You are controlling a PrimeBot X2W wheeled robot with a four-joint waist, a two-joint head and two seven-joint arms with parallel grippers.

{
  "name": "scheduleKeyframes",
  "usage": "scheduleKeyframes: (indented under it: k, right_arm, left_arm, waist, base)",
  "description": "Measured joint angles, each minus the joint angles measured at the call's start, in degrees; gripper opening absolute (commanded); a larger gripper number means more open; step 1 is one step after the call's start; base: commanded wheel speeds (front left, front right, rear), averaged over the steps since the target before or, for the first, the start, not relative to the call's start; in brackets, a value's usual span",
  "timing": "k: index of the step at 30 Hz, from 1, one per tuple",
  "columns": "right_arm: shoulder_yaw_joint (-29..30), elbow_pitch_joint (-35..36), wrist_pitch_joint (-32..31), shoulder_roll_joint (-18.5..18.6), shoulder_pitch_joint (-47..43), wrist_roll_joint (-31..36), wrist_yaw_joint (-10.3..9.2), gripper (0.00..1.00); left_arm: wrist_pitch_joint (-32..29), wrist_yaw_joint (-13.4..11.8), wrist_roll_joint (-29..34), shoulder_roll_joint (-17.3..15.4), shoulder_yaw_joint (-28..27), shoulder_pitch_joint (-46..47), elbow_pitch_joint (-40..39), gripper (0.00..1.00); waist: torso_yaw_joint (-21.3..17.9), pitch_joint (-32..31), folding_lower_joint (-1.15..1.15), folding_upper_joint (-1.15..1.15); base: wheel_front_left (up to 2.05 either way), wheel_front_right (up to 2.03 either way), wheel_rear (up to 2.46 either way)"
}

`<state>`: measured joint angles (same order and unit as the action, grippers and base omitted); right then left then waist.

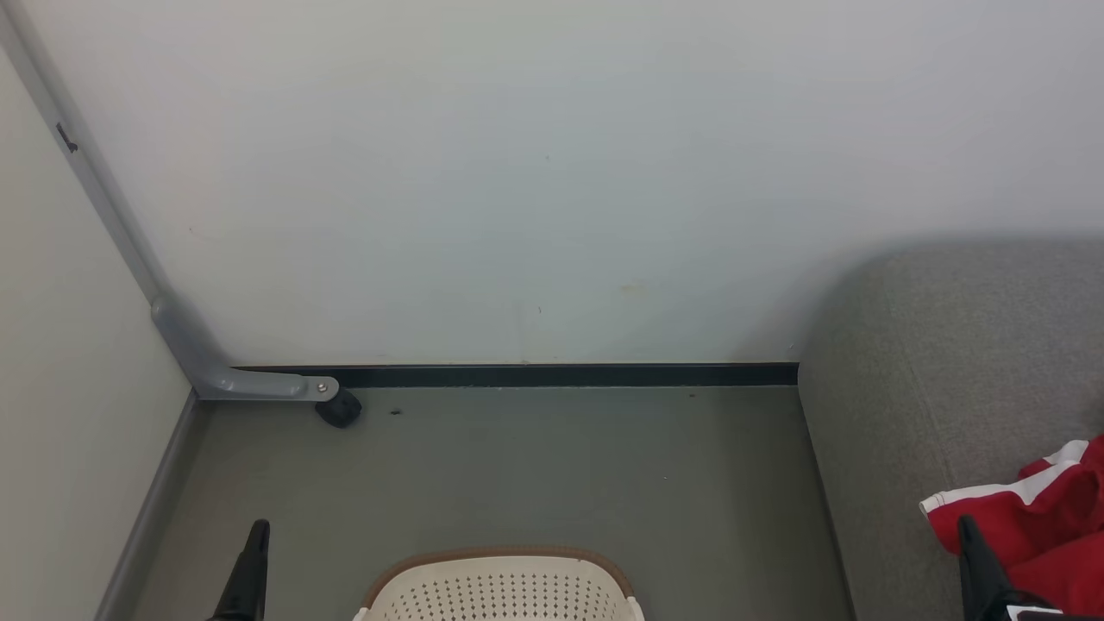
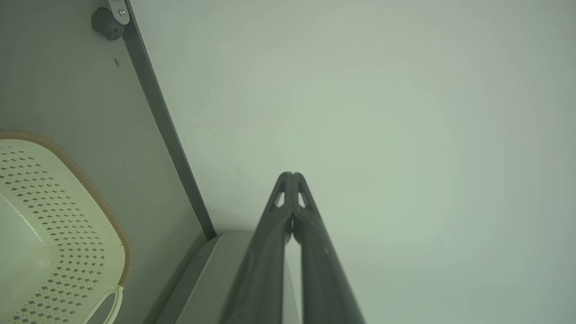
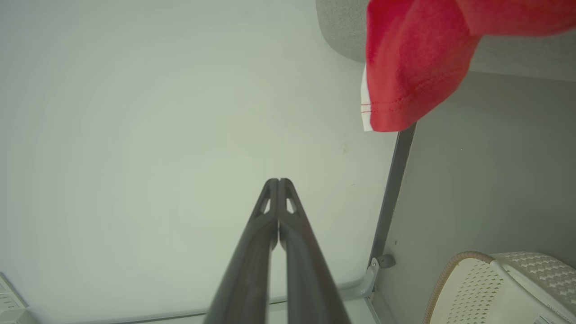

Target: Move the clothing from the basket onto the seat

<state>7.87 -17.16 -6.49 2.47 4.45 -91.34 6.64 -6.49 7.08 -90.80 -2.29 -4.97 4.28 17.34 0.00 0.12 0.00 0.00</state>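
The red clothing [image 1: 1048,526] with white stripes lies on the grey seat [image 1: 940,362] at the right; in the right wrist view a red fold [image 3: 414,58] hangs over the seat's edge [image 3: 339,27]. The cream basket [image 1: 500,591] with a brown rim stands on the floor at the bottom centre, also seen from the wrists [image 2: 49,225] [image 3: 499,288]; what shows of its inside is bare. My left gripper [image 2: 291,174] is shut with nothing in it, its tip [image 1: 258,528] left of the basket. My right gripper [image 3: 278,181] is shut and empty, its tip [image 1: 966,524] in front of the clothing.
A white wall [image 1: 535,172] stands straight ahead with a dark baseboard [image 1: 561,375]. A grey metal leg [image 1: 198,362] ending in a black caster [image 1: 338,409] stands in the left corner. Grey floor [image 1: 535,466] lies between basket, wall and seat.
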Motion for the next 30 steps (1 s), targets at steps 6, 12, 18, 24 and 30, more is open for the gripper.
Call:
scheduleKeyframes:
  k: [6,12,18,24,30]
  right_arm:
    - [0.0,0.0,0.0,0.0,0.0,0.0,0.0,0.0]
    - [0.0,0.0,0.0,0.0,0.0,0.0,0.0,0.0]
    - [0.0,0.0,0.0,0.0,0.0,0.0,0.0,0.0]
    - [0.0,0.0,0.0,0.0,0.0,0.0,0.0,0.0]
    - [0.0,0.0,0.0,0.0,0.0,0.0,0.0,0.0]
  left_arm:
    - [0.0,0.0,0.0,0.0,0.0,0.0,0.0,0.0]
    - [0.0,0.0,0.0,0.0,0.0,0.0,0.0,0.0]
    - [0.0,0.0,0.0,0.0,0.0,0.0,0.0,0.0]
    - [0.0,0.0,0.0,0.0,0.0,0.0,0.0,0.0]
    - [0.0,0.0,-0.8,0.0,0.0,0.0,0.0,0.0]
  waist:
    - [0.0,0.0,0.0,0.0]
    - [0.0,0.0,0.0,0.0]
    - [0.0,0.0,0.0,0.0]
    - [0.0,0.0,0.0,0.0]
    - [0.0,0.0,0.0,0.0]
  base:
    - [0.0,0.0,0.0]
    - [0.0,0.0,0.0]
    - [0.0,0.0,0.0]
    - [0.0,0.0,0.0]
    - [0.0,0.0,0.0]
